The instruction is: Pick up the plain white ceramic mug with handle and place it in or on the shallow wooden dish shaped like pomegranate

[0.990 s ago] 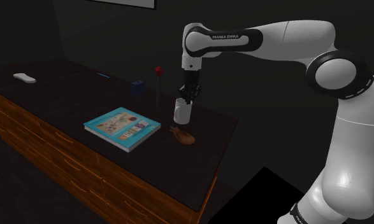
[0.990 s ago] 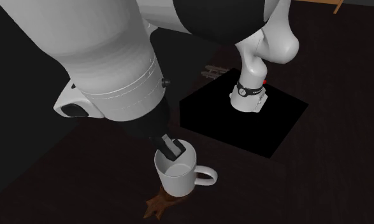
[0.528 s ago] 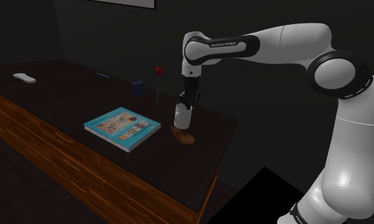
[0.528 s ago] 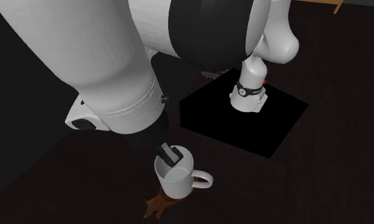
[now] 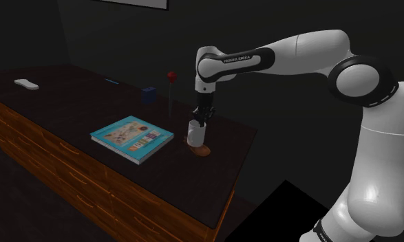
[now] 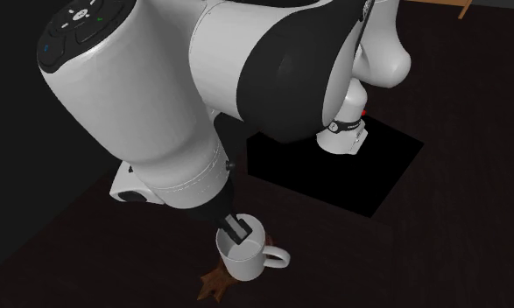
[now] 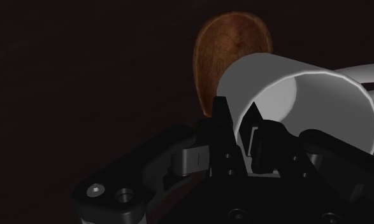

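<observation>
The mug [image 5: 196, 129] is upright directly over the dish [image 5: 201, 148] on the worktop [image 5: 69, 103]; whether they touch I cannot tell. The pincer [image 7: 237, 121] is clamped on its rim wall, one finger inside and one outside, opposite the handle [image 6: 279, 256]. It looks stiff, smooth and chippable, so this rim pinch suits it but may slip.

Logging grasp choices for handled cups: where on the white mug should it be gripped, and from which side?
By the rim wall, from above: the mug is upright, mouth open, so one finger fits inside and one outside, as the pincer clasps it now. The handle juts sideways, clear of that grip.
</observation>
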Robot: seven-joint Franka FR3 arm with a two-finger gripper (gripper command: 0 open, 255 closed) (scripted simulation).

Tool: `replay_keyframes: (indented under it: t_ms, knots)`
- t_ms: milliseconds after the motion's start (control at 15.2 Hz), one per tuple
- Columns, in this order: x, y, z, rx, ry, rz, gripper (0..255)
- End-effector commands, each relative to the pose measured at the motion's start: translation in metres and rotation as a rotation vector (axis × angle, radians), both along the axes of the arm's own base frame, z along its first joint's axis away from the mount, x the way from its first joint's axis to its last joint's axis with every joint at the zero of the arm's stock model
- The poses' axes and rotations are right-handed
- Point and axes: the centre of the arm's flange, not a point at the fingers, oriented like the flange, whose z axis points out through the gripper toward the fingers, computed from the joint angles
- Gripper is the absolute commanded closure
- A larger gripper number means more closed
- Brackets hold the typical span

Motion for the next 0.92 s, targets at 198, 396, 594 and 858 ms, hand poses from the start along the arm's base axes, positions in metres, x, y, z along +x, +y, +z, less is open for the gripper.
replay_keyframes:
  t_ms: [198, 396, 594, 858]
  knots:
    - [-0.001, 0.0, -0.027, 0.0, -0.001, 0.0, 255]
    - [-0.001, 0.0, -0.027, 0.0, -0.001, 0.0, 255]
    - [-0.001, 0.0, -0.027, 0.0, -0.001, 0.0, 255]
    - [-0.001, 0.0, -0.027, 0.0, -0.001, 0.0, 0]
